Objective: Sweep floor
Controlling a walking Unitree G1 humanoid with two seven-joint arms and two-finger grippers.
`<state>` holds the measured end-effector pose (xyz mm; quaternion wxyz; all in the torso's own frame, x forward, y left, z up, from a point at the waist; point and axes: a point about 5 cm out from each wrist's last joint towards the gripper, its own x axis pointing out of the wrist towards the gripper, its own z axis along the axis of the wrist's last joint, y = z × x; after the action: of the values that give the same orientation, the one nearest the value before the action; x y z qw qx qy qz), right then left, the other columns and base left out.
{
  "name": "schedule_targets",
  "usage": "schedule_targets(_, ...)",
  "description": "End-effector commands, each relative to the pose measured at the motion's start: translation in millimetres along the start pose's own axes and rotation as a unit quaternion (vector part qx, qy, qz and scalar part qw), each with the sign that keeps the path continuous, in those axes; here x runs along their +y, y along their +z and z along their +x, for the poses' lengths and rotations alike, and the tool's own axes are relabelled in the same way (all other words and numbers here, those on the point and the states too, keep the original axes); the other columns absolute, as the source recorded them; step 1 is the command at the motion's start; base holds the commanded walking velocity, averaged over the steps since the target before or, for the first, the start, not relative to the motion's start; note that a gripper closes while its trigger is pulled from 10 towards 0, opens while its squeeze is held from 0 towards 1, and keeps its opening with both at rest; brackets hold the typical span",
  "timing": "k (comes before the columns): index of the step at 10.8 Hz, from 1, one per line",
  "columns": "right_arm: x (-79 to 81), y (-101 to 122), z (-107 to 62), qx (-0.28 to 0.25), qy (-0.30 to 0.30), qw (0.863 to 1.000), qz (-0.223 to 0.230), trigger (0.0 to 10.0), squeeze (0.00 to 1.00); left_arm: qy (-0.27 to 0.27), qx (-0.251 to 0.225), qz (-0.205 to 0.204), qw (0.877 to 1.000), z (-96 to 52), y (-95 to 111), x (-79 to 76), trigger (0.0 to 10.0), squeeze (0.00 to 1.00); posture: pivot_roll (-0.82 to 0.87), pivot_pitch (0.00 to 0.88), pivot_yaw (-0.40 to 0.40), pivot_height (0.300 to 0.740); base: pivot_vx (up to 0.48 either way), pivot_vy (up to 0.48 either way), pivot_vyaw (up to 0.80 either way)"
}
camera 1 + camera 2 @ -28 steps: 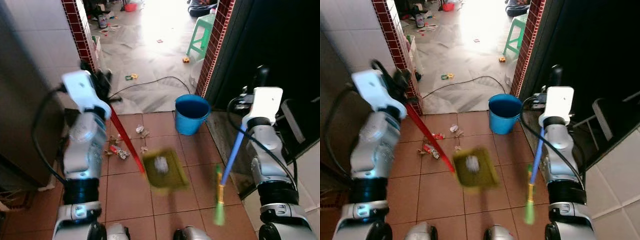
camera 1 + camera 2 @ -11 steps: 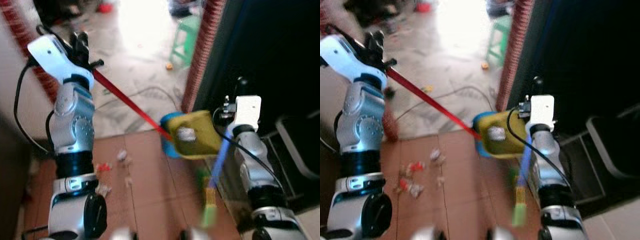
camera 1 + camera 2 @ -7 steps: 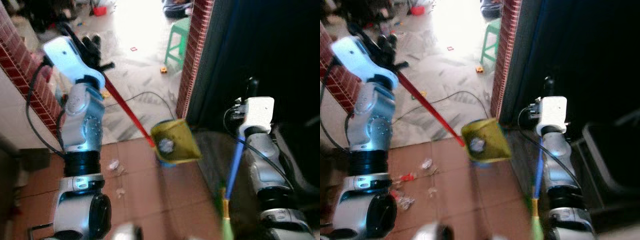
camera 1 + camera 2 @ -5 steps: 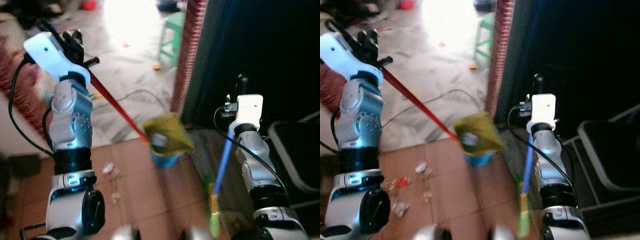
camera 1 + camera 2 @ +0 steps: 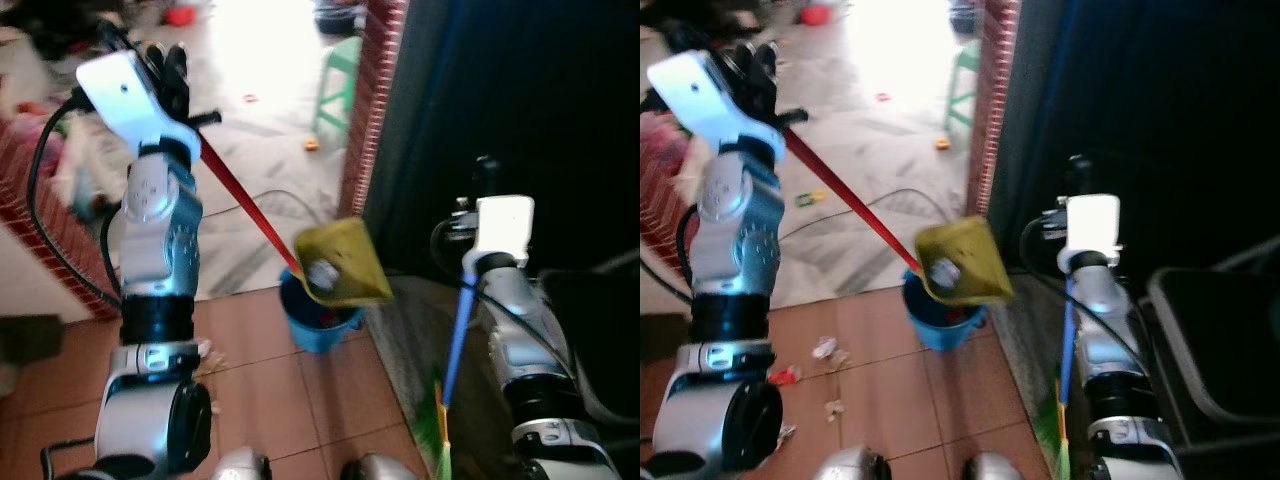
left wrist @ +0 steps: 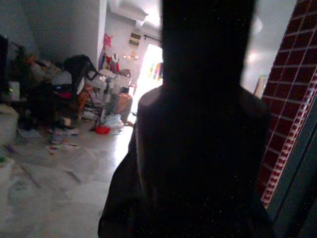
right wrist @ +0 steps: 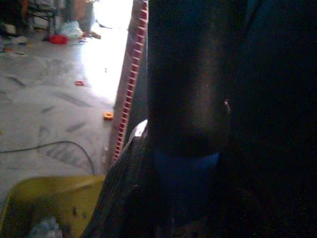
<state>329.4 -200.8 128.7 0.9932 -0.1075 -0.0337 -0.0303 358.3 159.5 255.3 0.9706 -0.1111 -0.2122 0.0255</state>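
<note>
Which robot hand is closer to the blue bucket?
Right, probably. The right gripper holds the blue broom handle up beside the blue bucket. The left gripper is raised high, farther off, holding the red handle of the yellow dustpan over the bucket.

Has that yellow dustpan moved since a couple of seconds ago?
Yes. The dustpan was low over the tiles, short of the blue bucket; now it is raised directly over it.

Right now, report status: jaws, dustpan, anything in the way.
Left gripper shut on red handle, dustpan tilted over blue bucket. Right gripper shut on broom. Litter on tiles.
</note>
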Motion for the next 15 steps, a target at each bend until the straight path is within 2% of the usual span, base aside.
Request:
schedule_targets(1, -2.4, 10, 3.8, -0.022, -0.004, 1.0, 0.001, 10.0, 0.0, -0.025, -0.065, 0.025, 0.997, 2.0, 23, -8.8, 10.0, 0.0, -0.03, 0.023, 0.002, 0.74, 0.0, 0.0, 0.0)
schedule_targets(2, -2.5, 11, 4.4, -0.022, -0.003, 1.0, -0.002, 10.0, 0.0, -0.042, -0.078, 0.054, 0.995, 0.4, 23, -14.5, 10.0, 0.0, -0.03, 0.02, 0.0, 0.74, 0.0, 0.0, 0.0)
schedule_targets(4, -2.2, 11, 4.8, -0.023, -0.003, 1.0, -0.004, 10.0, 0.0, -0.059, -0.091, 0.081, 0.991, -2.0, 23, -20.0, 10.0, 0.0, -0.03, 0.02, 0.0, 0.74, 0.0, 0.0, 0.0)
schedule_targets(6, -1.5, 12, 5.7, -0.025, -0.003, 1.0, -0.004, 10.0, 0.0, -0.12, -0.124, 0.147, 0.974, -15.9, 13, -42.5, 10.0, 0.0, -0.03, 0.014, -0.003, 0.74, 0.0, 0.0, 0.0)
schedule_targets(10, 3.0, 13, 6.2, -0.027, 0.0, 1.0, -0.002, 10.0, 0.0, -0.159, -0.124, 0.12, 0.972, -34.9, -13, -83.5, 10.0, 0.0, -0.05, 0.016, -0.005, 0.74, 0.0, 0.0, 0.0)
schedule_targets(13, 0.9, 12, 3.5, -0.028, -0.008, 1.0, -0.001, 10.0, 0.0, -0.252, -0.142, 0.134, 0.948, -53.9, -28, -120.3, 10.0, 0.0, -0.06, 0.022, 0.015, 0.74, 0.0, 0.0, 0.0)
schedule_targets(15, 1.2, 11, 2.4, -0.027, -0.009, 1.0, -0.001, 10.0, 0.0, -0.308, -0.149, 0.134, 0.93, -64.8, -33, -136.9, 10.0, 0.0, -0.06, 0.023, 0.017, 0.74, 0.0, 0.0, 0.0)
